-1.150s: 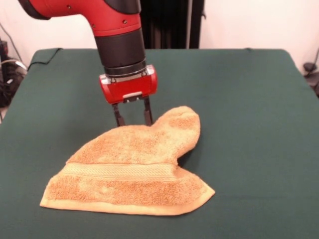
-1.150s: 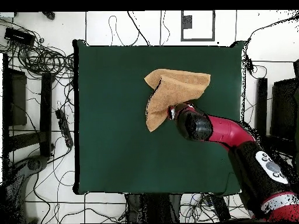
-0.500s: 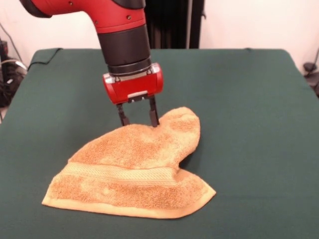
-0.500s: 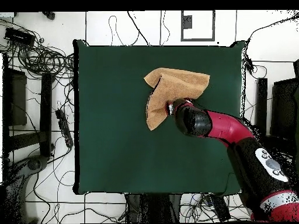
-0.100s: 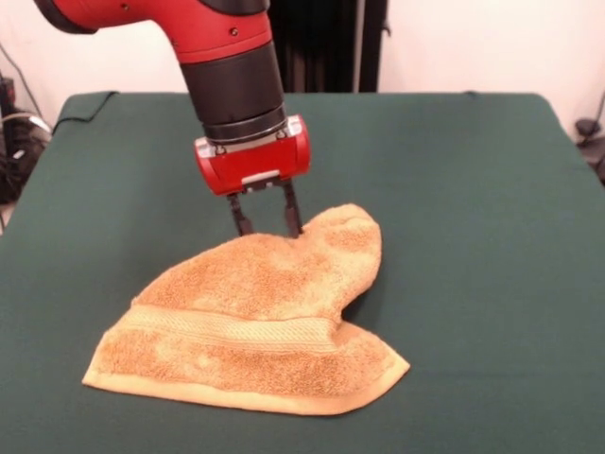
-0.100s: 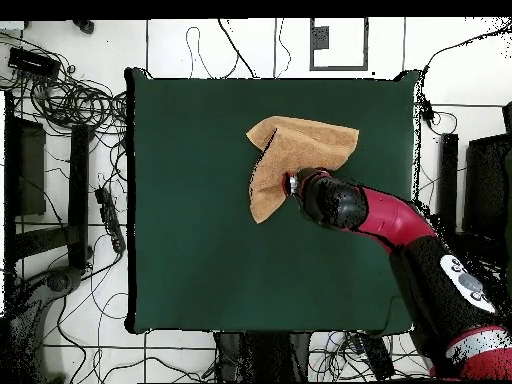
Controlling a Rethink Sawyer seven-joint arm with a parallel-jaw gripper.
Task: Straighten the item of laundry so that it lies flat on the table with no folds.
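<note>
The item of laundry [image 5: 255, 322], a golden-orange terry towel, lies bunched on the green table [image 5: 473, 236], with a folded hump at its far right and a woven band across its near part. My gripper [image 5: 269, 227] hangs at a slant at the towel's far edge. It is open, and the two dark fingers [image 5: 294, 219] stand apart with their tips touching or just behind the cloth. In the overhead view the towel [image 6: 295, 150] forms a bent, folded shape, and the arm's wrist covers the gripper [image 6: 293, 185] at its lower edge.
Green table cloth [image 6: 200, 240] spreads wide on all sides of the towel. Cables and dark equipment [image 6: 60, 100] lie on the floor beyond the table's edges. A dark stand [image 5: 321, 43] rises behind the table's far side.
The gripper has shifted slightly right along the towel's far edge in the front view. The towel has crept a little with it. The fingers stay apart.
</note>
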